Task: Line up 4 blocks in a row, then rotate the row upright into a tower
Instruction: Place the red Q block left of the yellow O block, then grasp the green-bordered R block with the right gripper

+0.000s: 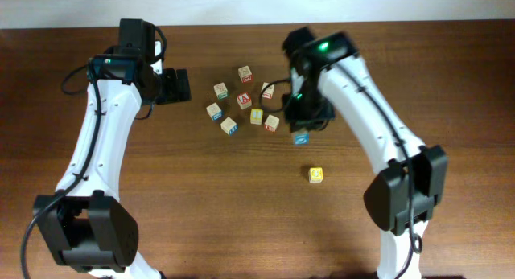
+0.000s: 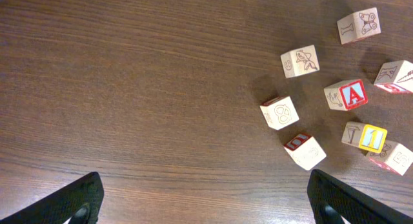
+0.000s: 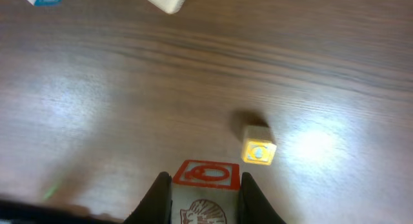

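Note:
Several pale wooden blocks [image 1: 245, 100] lie in a loose cluster at the table's far middle. A yellow-faced block [image 1: 316, 174] lies apart, nearer the front. My right gripper [image 3: 205, 193] is shut on an orange-red-bordered block [image 3: 206, 174], red face up, with one finger on each side. The yellow-faced block [image 3: 259, 148] sits a little nearer the front than it on the table. From overhead the held block's blue side shows below my right gripper [image 1: 300, 112]. My left gripper [image 1: 175, 84] stands open left of the cluster. Only bare wood shows between its fingers [image 2: 77, 201].
In the left wrist view several cluster blocks lie to the right, among them a red "A" block [image 2: 346, 95] and a yellow "1" block [image 2: 364, 136]. The table's far edge [image 1: 241, 26] runs behind the cluster. Both arm bases stand at the near edge.

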You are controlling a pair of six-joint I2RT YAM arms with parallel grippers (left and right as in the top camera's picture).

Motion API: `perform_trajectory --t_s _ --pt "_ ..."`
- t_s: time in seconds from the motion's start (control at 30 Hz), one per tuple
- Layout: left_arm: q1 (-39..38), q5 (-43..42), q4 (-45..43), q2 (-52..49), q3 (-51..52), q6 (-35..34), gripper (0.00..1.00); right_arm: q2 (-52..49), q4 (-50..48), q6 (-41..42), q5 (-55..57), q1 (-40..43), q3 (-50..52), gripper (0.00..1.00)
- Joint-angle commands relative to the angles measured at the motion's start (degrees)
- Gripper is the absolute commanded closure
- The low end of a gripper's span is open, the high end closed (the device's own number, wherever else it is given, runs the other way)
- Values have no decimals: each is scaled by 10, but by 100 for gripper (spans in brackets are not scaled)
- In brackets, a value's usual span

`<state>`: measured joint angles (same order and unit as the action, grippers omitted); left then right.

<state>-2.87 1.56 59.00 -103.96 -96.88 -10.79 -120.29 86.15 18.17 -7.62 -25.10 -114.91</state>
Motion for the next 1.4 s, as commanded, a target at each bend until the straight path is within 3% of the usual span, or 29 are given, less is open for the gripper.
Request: perform_trajectory --t_s 0.0,0.2,0.47,0.67,0.9,0.97,1.1,1.23,1.37 --pt "-1 4 0 -2 -7 -5 1 0 -48 36 0 -47 98 87" --pt "-1 4 0 -2 -7 -5 1 0 -141 64 38 -67 224 88" --pt "-1 4 0 -2 -7 -5 1 0 -178 63 73 -66 260 86" --pt "-1 4 0 -2 -7 -5 1 0 -169 61 72 -67 260 59" --pt "-1 4 0 -2 -7 -5 1 0 -162 44 73 -66 185 54" --pt "-1 4 0 -2 -7 -5 1 0 -192 48 72 -58 140 46" --pt "-1 4 0 -2 -7 -5 1 -12 -320 141 71 -45 134 43" --pt "-1 4 0 -2 -7 -5 1 -52 -377 255 95 -37 134 44" --pt "-1 4 0 -2 -7 -5 1 -76 -391 273 99 -37 134 50"
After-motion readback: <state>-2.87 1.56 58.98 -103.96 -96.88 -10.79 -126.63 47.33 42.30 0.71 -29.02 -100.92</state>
